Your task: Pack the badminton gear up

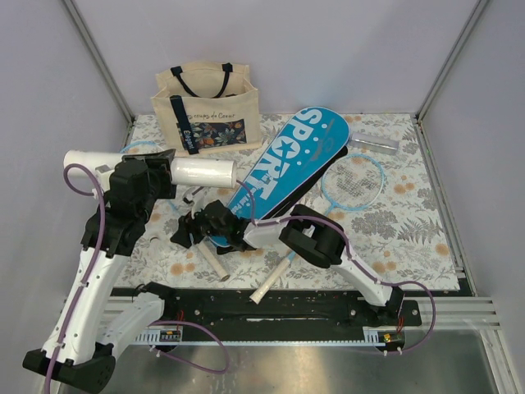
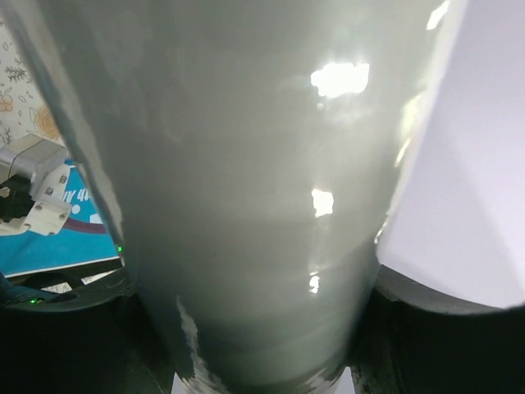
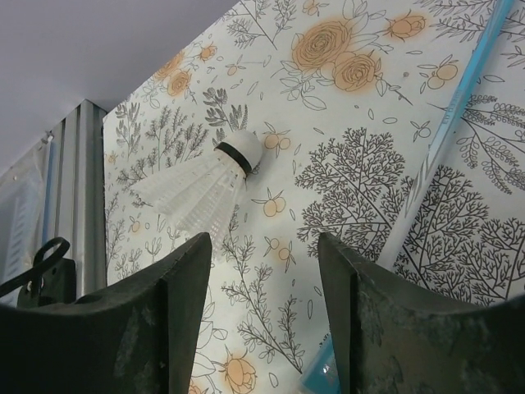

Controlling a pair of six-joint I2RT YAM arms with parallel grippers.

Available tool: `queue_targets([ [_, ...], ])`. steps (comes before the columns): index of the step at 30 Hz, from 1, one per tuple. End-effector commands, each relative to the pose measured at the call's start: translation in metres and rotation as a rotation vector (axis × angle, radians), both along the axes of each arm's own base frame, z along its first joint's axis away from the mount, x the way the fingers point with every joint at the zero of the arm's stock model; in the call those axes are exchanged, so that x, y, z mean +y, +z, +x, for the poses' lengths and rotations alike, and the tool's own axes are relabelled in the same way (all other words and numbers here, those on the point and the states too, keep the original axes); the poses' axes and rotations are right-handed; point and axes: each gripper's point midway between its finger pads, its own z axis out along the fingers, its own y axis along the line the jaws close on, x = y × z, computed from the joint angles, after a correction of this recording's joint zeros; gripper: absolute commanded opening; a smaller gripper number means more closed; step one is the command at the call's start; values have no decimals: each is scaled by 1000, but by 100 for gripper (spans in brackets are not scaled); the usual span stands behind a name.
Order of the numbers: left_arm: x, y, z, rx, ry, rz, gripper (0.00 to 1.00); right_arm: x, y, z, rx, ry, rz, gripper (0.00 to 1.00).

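Left claw (image 1: pixel 162 169): clamped round the middle of the white tube (image 1: pixel 205 172). The tube lies level, out to the left of the blue case (image 1: pixel 289 164), and its right end comes close to the case's left edge. From my left wrist the tube fills nearly the whole view. It is held clear of the cloth.

Right claw (image 3: pixel 262 254): fingers apart, nothing between them. It is low over the flowered cloth (image 1: pixel 410 222), at the case's narrow near end. A shuttlecock (image 3: pixel 205 182) lies on the cloth just beyond the fingers, untouched.

Blue case: flat and slanted, with its wide end toward the far right.

First racket (image 1: pixel 354 180): its hoop is just right of the case.

Second racket (image 1: pixel 139 148): its hoop is left of the case, mostly hidden behind the tube.

Two pale handles (image 1: pixel 271 281) stick out nearer than the case's narrow end.

Beige tote (image 1: pixel 209 111): upright, beyond the case to its left.
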Motion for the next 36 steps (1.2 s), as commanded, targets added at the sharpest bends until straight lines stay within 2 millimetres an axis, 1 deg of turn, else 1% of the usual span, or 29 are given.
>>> queue_targets([
  [1,13,30,5,-92,69,-2,57,12,27,-4,-133,70,87,64],
  [4,11,34,10,-93,58,-2,57,13,16,-11,-181,123,74,64],
  [8,12,33,17,-83,66,13,57,13,17,-14,-319,147,125,64],
  [13,14,23,27,-53,86,39,57,11,17,-12,-430,165,116,65],
  [17,15,17,34,-34,96,53,57,10,14,-17,-506,223,109,66],
  [20,19,15,37,-33,114,66,57,11,14,-24,-506,268,109,66],
  [21,20,14,38,-32,118,72,57,11,16,-31,-484,287,121,65],
  [23,26,15,39,-36,144,90,57,12,27,-38,-368,292,148,64],
  [26,31,16,39,-41,164,100,57,16,47,-36,-157,214,154,55],
  [27,32,19,38,-50,165,98,57,17,51,-34,-80,173,147,56],
  [29,33,20,38,-55,171,102,57,18,60,-31,35,121,136,56],
  [31,33,21,38,-57,173,98,57,15,64,-29,133,67,111,56],
  [34,33,17,39,-48,174,101,57,8,69,-25,286,-34,131,59],
  [36,32,15,38,-46,169,92,57,7,71,-28,391,-54,146,59],
])
